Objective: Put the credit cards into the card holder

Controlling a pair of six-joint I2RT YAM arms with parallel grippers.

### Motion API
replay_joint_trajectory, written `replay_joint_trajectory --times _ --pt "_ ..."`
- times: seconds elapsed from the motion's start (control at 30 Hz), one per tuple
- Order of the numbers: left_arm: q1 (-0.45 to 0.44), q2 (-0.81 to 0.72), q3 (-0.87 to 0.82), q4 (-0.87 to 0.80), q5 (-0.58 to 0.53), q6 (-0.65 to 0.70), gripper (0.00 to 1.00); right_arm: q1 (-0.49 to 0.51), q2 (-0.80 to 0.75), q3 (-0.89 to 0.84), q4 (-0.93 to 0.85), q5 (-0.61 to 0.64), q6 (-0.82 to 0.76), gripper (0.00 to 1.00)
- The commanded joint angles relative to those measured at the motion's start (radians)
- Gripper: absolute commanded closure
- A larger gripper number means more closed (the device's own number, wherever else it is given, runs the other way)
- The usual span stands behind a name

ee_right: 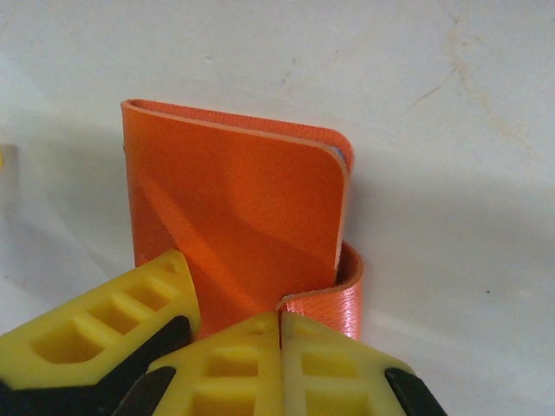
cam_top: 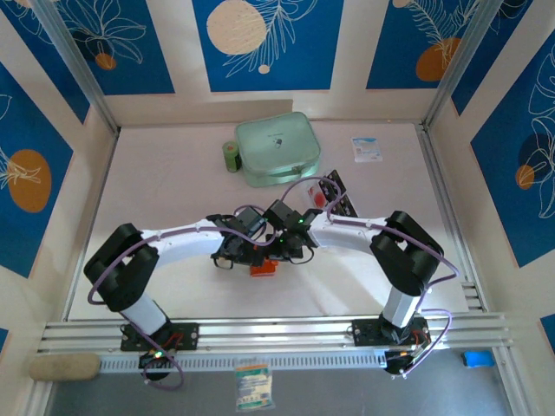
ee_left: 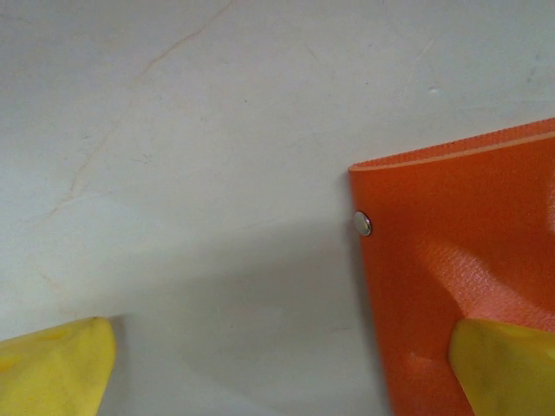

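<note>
Pinching flap of card holder (ee_right: 234,217) in right gripper (ee_right: 279,364), pressing it with wide-spread left gripper (ee_left: 279,368); a credit card already loaded, its edge showing.

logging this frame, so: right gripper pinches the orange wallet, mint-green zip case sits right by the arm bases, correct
Not quite. The mint-green zip case sits at the far end of the table, as the top external view shows. The right gripper does pinch the orange wallet.
</note>
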Motion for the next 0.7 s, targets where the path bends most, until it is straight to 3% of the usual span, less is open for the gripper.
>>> replay_joint_trajectory --times 0.0,0.67 --pt "-0.006 0.038 -0.031 0.013 -0.035 -0.001 0.00 0.002 -0.009 -0.016 0.001 -0.052 0.017 1.00" --pt "-0.008 0.038 -0.035 0.015 -0.032 -0.002 0.00 -0.026 -0.022 -0.012 0.024 -0.051 0.028 1.00"
